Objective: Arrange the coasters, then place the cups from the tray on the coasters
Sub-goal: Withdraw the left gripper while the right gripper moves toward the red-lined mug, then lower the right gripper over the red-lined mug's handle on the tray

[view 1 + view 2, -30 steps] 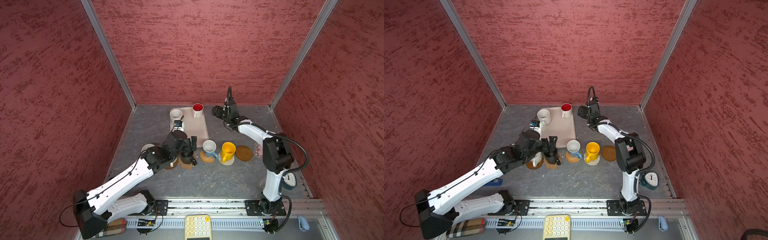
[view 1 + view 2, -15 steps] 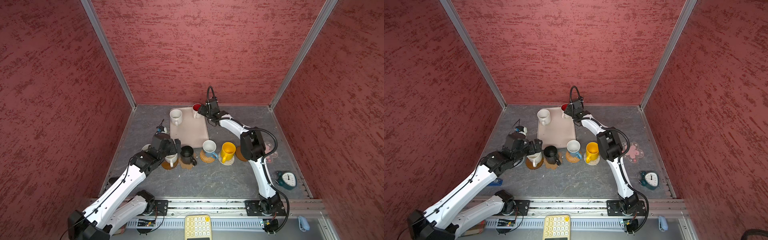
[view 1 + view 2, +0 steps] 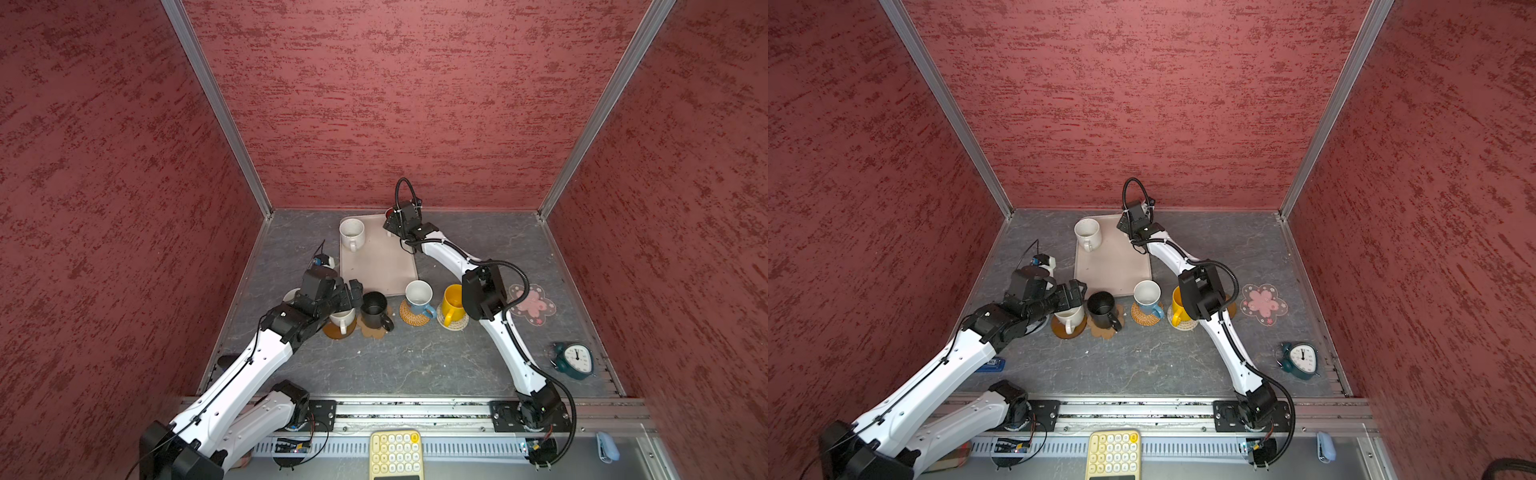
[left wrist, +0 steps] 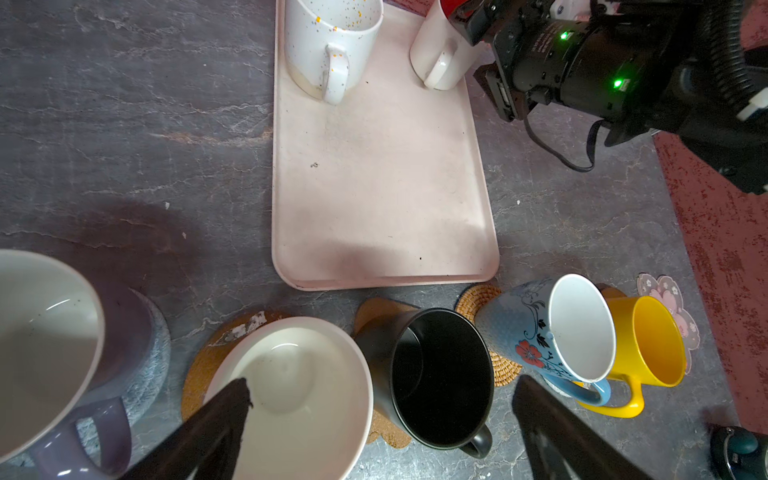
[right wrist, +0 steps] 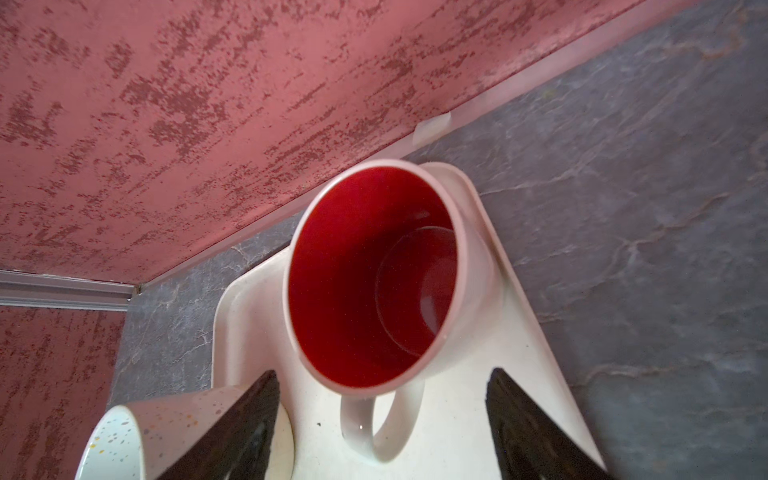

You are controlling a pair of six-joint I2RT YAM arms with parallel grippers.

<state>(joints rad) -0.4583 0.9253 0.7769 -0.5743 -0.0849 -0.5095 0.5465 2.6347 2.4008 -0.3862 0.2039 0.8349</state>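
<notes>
The cream tray (image 3: 376,266) holds a speckled white cup (image 3: 352,232) and a white cup with red inside (image 5: 374,278). My right gripper (image 5: 382,374) hangs open over the tray's far corner, with that cup's handle between its fingers, untouched. In front of the tray, cups stand on coasters: a white cup (image 3: 343,318) on an amber disc, a black cup (image 3: 374,309) on the paw coaster (image 3: 372,330), a blue cup (image 3: 419,295) on rattan, a yellow cup (image 3: 451,303) on whitish weave. My left gripper (image 4: 382,386) is open above the white and black cups. The pink flower coaster (image 3: 532,303) lies bare.
A pale lavender cup (image 4: 41,332) sits on the grey woven coaster (image 4: 141,374) beside my left arm. A teal alarm clock (image 3: 575,359) stands at the front right. A yellow calculator (image 3: 395,453) lies beyond the front rail. Red walls enclose three sides.
My left gripper has drawn back to the left, off the black cup, which stays on the paw coaster. My right gripper swung left to the red-inside cup and its fingers narrowed slightly.
</notes>
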